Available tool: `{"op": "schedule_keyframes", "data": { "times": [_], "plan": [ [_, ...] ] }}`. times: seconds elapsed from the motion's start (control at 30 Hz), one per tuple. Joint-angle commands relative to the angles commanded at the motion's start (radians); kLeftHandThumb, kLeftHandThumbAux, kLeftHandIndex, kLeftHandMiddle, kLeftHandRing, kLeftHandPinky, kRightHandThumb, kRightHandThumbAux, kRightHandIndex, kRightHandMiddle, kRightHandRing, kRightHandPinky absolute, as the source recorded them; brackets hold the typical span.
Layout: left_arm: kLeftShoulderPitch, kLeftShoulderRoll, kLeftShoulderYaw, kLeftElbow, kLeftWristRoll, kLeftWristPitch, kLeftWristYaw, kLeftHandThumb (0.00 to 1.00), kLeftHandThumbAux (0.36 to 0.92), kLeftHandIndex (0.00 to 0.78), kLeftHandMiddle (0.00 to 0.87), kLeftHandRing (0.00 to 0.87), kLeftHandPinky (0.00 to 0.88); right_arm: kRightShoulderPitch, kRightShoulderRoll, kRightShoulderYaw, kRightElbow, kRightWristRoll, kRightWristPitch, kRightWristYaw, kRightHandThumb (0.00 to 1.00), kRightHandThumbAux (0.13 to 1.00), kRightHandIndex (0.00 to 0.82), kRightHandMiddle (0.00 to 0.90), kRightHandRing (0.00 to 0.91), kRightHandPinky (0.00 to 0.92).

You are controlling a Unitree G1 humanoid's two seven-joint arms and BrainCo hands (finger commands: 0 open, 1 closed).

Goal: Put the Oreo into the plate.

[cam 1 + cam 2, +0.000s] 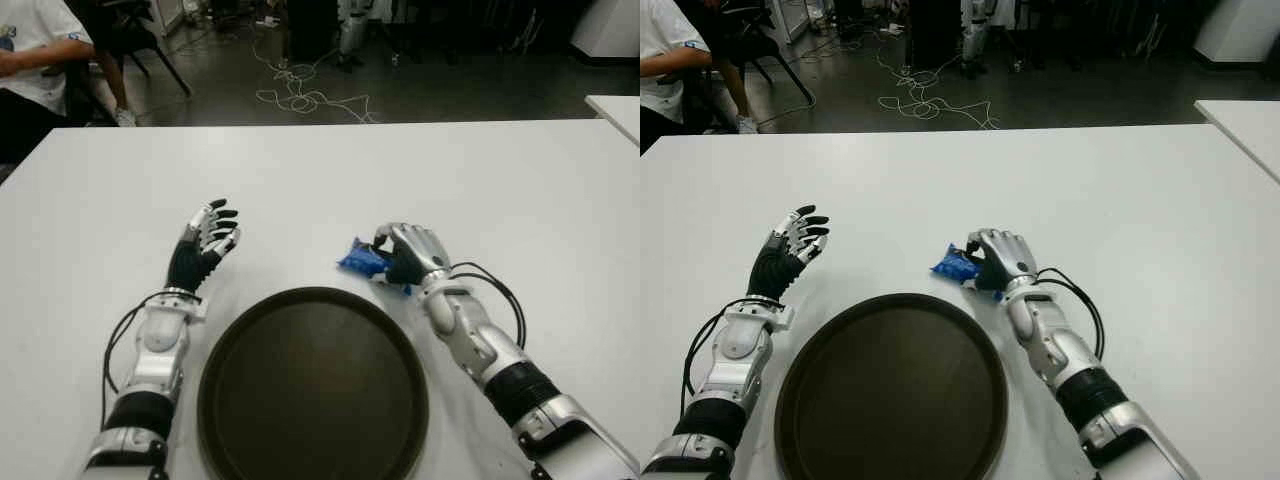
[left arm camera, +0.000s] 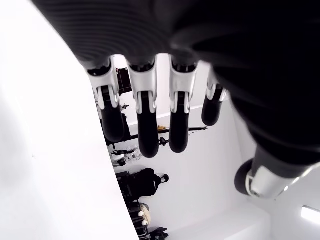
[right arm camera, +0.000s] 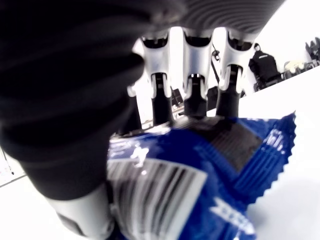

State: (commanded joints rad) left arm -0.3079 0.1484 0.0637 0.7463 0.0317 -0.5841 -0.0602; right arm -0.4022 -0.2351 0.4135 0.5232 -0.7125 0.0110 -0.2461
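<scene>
A blue Oreo packet [image 1: 362,262] sits just beyond the far right rim of the round dark plate [image 1: 313,385] on the white table [image 1: 400,170]. My right hand [image 1: 405,252] is curled around the packet; in the right wrist view the fingers [image 3: 194,95] wrap over the wrapper [image 3: 200,170]. My left hand [image 1: 205,238] is held up to the left of the plate with straight fingers [image 2: 145,125] and nothing in it. The plate holds nothing.
A seated person in a white shirt [image 1: 35,50] is at the table's far left corner. Cables [image 1: 300,95] lie on the floor beyond the far edge. Another white table's corner [image 1: 618,108] shows at far right.
</scene>
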Motion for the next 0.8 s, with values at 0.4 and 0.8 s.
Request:
{"op": "schedule_keyframes", "data": {
  "times": [0.4,0.8],
  "plan": [
    [0.002,-0.002,0.000,-0.005,-0.011,0.003,-0.008,0.038,0.600,0.168,0.270,0.255,0.226,0.005,0.005,-0.044,-0.019,0.045,0.000,0.004,0.100,0.888,0.619,0.749,0.756,0.737],
    [0.000,-0.002,0.004,0.006,-0.016,-0.020,-0.013,0.033,0.595,0.162,0.263,0.251,0.219,-0.004,0.010,-0.071,-0.018,0.073,0.021,0.008,0.053,0.907,0.570,0.716,0.739,0.730]
  ]
}}
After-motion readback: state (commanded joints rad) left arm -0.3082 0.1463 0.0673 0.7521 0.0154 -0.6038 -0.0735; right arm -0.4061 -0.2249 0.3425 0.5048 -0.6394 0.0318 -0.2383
